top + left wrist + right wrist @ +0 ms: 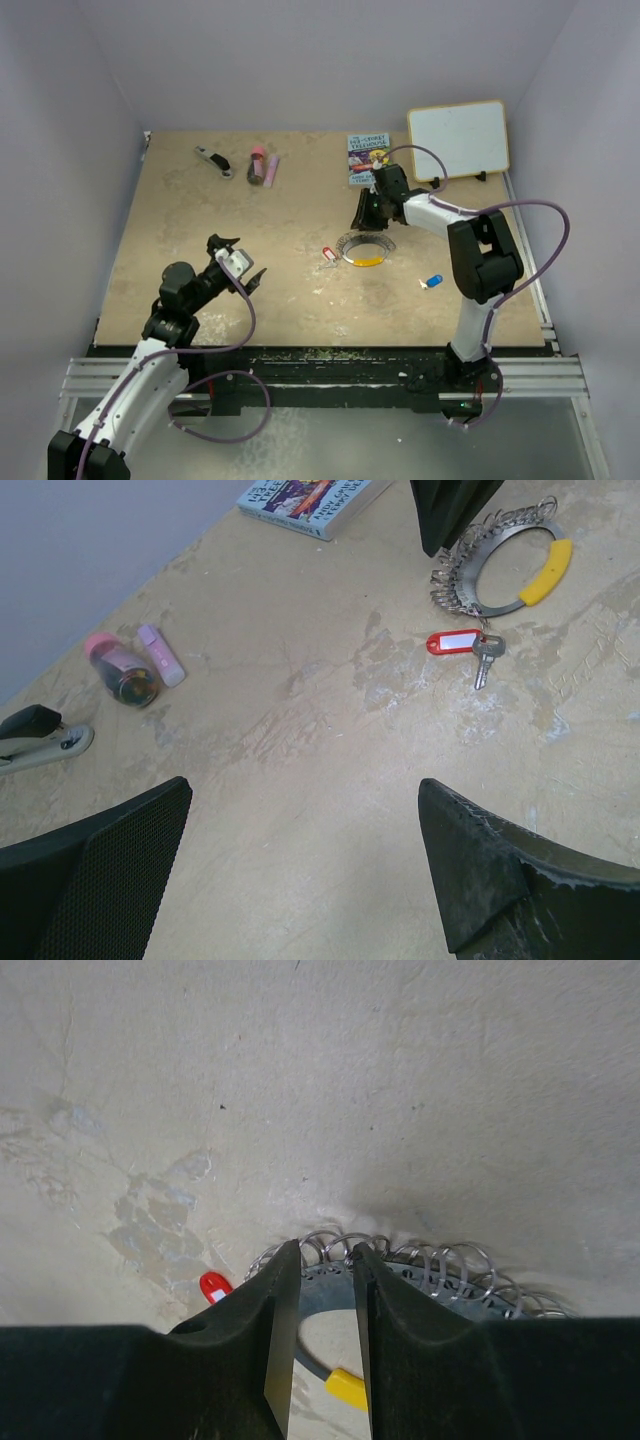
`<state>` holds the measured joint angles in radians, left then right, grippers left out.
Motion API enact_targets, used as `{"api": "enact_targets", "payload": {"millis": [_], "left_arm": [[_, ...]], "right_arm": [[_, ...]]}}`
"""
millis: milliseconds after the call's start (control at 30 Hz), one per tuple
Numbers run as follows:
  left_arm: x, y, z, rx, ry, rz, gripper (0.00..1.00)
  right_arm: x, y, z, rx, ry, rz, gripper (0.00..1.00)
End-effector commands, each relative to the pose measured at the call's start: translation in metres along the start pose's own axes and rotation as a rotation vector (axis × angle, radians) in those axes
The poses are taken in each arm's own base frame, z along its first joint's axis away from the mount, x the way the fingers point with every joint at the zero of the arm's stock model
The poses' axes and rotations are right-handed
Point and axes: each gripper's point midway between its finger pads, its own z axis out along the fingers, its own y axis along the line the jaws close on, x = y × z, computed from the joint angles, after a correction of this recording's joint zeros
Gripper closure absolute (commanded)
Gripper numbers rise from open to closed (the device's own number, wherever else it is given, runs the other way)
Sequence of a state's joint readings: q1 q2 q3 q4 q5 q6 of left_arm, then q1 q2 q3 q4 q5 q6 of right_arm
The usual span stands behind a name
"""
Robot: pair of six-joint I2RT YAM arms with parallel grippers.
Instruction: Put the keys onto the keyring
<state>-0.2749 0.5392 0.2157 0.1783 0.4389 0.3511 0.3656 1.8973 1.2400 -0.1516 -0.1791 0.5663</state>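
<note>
blue key still off the ring, right jaws at its rim

only the red key is threaded so far: it lies on the worktop (180, 230), joined to the ring (368, 262), and the blue key (433, 281) sits well apart to its right. only the blue key is left for you to thread. your right jaws are narrowed onto the ring's far rim, still part open and not yet pinching it, the ring lying flat. your left jaws hang wide apart above the worktop, holding nothing.
</note>
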Motion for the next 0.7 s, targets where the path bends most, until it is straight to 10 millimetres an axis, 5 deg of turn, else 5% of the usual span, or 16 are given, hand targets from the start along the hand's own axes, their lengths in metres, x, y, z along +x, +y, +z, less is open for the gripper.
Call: {"api": "enact_targets", "payload": {"millis": [0, 367, 667], "left_arm": [[-0.014, 0.005, 0.000, -0.013, -0.054, 0.018, 0.02], [-0.015, 0.005, -0.001, -0.016, -0.059, 0.025, 0.02], [-0.014, 0.004, -0.001, -0.012, -0.060, 0.025, 0.02]], "right_arm": [[0.002, 0.010, 0.000, -0.004, 0.000, 0.005, 0.67], [0.021, -0.017, -0.003, 0.110, 0.033, 0.004, 0.84], [0.055, -0.011, -0.005, 0.033, 0.091, -0.039, 1.00]]}}
